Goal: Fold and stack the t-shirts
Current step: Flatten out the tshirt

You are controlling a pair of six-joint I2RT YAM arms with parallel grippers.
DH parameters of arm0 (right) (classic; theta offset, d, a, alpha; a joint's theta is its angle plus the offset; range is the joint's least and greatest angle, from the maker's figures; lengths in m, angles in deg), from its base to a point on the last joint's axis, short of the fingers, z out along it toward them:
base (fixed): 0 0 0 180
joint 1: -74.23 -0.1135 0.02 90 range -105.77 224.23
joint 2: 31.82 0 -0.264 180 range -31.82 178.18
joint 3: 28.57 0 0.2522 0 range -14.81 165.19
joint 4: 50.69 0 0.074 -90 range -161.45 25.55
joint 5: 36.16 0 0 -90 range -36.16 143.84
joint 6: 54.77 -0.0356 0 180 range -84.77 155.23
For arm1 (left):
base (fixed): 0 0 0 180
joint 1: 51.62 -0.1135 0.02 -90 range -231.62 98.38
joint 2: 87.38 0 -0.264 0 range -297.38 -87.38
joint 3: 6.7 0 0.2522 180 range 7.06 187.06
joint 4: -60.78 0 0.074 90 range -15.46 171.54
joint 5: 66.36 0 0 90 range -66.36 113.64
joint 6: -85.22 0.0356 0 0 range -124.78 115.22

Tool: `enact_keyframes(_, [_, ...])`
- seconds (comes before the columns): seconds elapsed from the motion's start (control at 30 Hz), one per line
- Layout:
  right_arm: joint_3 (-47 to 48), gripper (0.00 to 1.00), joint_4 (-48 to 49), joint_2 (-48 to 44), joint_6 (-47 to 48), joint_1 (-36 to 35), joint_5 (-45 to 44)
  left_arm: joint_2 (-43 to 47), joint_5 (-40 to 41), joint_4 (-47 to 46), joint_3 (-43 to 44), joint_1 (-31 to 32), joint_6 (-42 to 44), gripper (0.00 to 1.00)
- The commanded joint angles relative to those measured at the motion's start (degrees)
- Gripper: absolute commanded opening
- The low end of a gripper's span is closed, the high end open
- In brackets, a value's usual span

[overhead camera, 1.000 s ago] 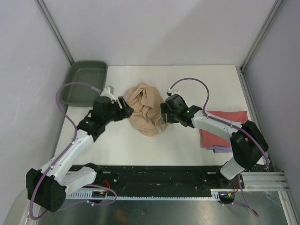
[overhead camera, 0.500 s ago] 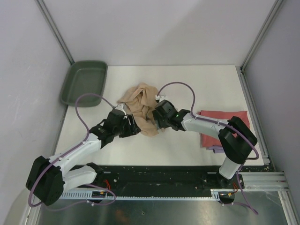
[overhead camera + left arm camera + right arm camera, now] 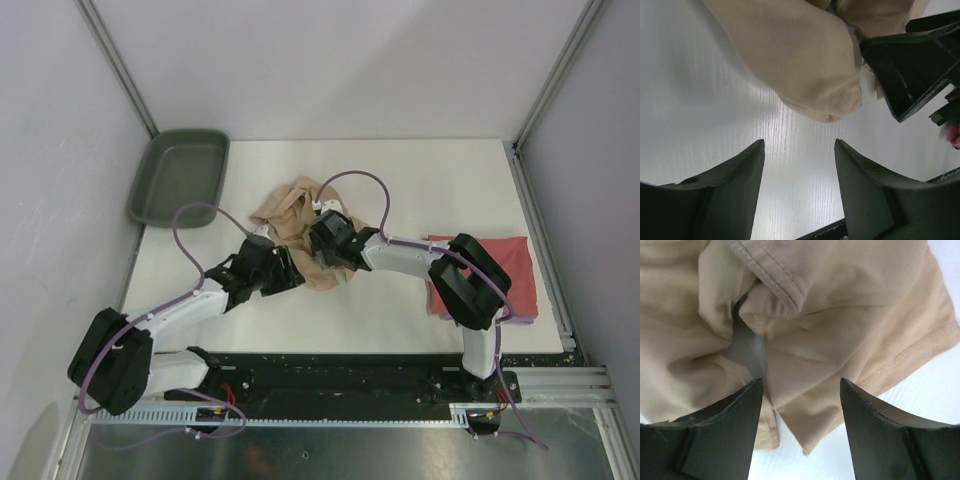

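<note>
well, my left gripper (image 3: 799, 146) gapes empty over bare table (image 3: 400, 180), the crumpled tan t-shirt (image 3: 290, 215) just ahead at twelve o'clock. my right gripper (image 3: 801, 384) hangs open above its folds, gripping nothing. from the heap, the coral-red t-shirt (image 3: 508, 262) lies at four o'clock and the green tray (image 3: 180, 178) at ten.

Dark green tray (image 3: 178, 178) at far-left corner of white table (image 3: 420, 180), grey walls (image 3: 330, 60), black rail (image 3: 340, 375) along near edge
</note>
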Motion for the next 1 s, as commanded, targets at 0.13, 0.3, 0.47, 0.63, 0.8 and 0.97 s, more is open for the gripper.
enact_keyframes(0.13, [4.44, 0.65, -0.16, 3.22, 1.45, -0.27, -3.58, -9.73, 0.58, -7.79, 3.31, 2.15, -2.79, 0.60])
enact_keyframes(0.3, [5.19, 0.45, -1.52, 3.51, 1.44, 0.24, -3.50, -15.19, 2.15, -10.17, 5.77, 2.42, -4.05, 0.51])
enact_keyframes(0.47, [5.25, 0.06, -4.08, 0.15, 0.77, 2.80, -4.68, -15.44, 6.55, -10.01, 7.48, 1.81, -4.66, 0.17])
enact_keyframes(0.63, [5.25, 0.00, -9.70, -7.88, -1.39, 7.40, -5.98, -9.05, 11.35, -4.61, 7.78, -2.94, -4.65, 0.01])
enact_keyframes(0.8, [5.92, 0.00, -17.90, -20.83, -5.30, 12.97, -4.63, -0.91, 13.08, 1.67, 10.38, -12.07, -0.68, 0.00])
enact_keyframes(0.97, [7.47, 0.00, -21.86, -32.52, -6.55, 15.40, -4.66, 3.99, 15.24, 7.74, 16.77, -16.77, 4.90, 0.00])
